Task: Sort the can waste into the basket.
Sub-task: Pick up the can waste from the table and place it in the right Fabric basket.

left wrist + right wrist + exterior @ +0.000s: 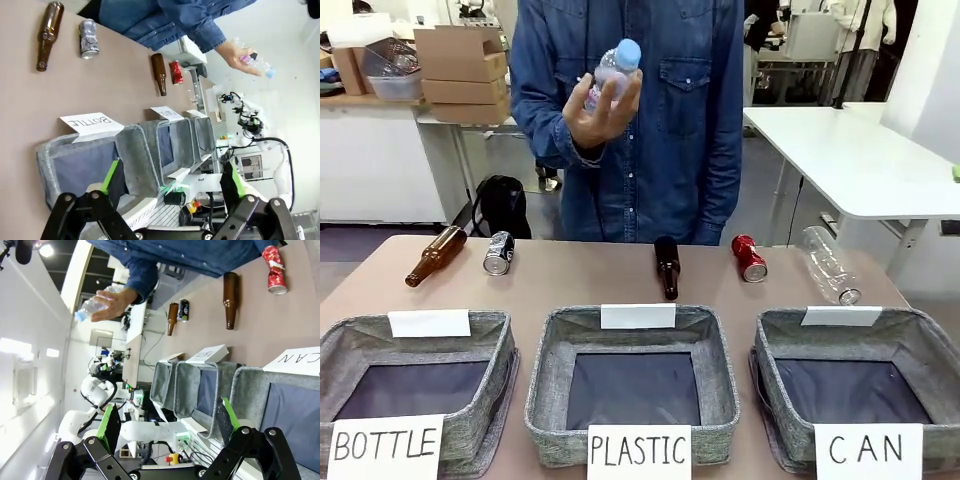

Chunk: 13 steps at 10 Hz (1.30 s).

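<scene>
We record: black can, cylindrical metal with silver ends, lying on the smooth brown worktop, left part. Glossy red can lying beyond the square grey woven basket carded CAN, apart from it. Left claw and right claw: spread wide, empty.

Table, CAN basket, two other baskets, brown bottles, black can, red can, clear bottle

Shiny red metal can, glossy brown glass btl, grey woven-fabric basket, matt smooth table
</scene>
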Available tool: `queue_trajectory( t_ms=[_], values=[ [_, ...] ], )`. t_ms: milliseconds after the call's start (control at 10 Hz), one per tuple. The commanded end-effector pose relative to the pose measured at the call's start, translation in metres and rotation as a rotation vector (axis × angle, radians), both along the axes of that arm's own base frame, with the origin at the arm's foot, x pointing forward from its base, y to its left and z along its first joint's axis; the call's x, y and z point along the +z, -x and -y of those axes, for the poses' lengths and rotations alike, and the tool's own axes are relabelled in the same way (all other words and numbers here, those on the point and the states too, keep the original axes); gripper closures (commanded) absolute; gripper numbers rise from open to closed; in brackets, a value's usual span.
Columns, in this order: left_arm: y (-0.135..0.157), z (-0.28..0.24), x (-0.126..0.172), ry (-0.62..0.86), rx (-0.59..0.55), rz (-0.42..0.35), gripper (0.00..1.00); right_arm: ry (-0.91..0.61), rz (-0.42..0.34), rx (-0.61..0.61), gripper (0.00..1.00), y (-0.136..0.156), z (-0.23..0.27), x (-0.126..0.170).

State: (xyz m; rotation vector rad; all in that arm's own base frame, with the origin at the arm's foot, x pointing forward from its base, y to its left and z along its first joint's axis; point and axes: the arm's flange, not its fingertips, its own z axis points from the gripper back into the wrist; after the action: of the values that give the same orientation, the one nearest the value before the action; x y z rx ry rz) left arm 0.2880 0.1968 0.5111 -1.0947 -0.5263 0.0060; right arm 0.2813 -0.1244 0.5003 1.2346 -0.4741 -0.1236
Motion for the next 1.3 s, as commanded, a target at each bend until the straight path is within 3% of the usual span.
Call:
queue_trajectory(
  t_ms=[0, 200, 300, 400, 600, 800, 1000, 1200],
  values=[
    [-0.036, 0.025, -0.009, 0.007, -0.081, -0.027, 0.0, -0.009, 0.036, 0.003, 0.0, -0.003, 0.001, 0.002],
    [-0.09, 0.07, -0.023, -0.009, -0.2, -0.128, 0.0, -0.009, 0.036, 0.003, 0.0, -0.003, 0.001, 0.002],
    [-0.099, 0.078, -0.023, -0.037, -0.215, -0.156, 0.0, -0.009, 0.036, 0.003, 0.0, -0.003, 0.001, 0.002],
    [-0.091, 0.067, -0.015, -0.027, -0.199, -0.141, 0.0, -0.009, 0.036, 0.003, 0.0, -0.003, 0.001, 0.002],
    [-0.043, 0.023, -0.002, -0.01, -0.047, -0.095, 0.0, -0.009, 0.036, 0.003, 0.0, -0.003, 0.001, 0.002],
    [-0.005, -0.002, -0.004, 0.043, 0.022, -0.043, 0.0, -0.009, 0.036, 0.003, 0.0, -0.003, 0.001, 0.002],
    [-0.003, -0.001, -0.009, 0.051, 0.021, -0.039, 0.0, -0.009, 0.036, 0.003, 0.0, -0.003, 0.001, 0.002],
    [-0.026, 0.015, -0.006, 0.014, -0.033, -0.069, 0.0, -0.009, 0.036, 0.003, 0.0, -0.003, 0.001, 0.002]
  ],
)
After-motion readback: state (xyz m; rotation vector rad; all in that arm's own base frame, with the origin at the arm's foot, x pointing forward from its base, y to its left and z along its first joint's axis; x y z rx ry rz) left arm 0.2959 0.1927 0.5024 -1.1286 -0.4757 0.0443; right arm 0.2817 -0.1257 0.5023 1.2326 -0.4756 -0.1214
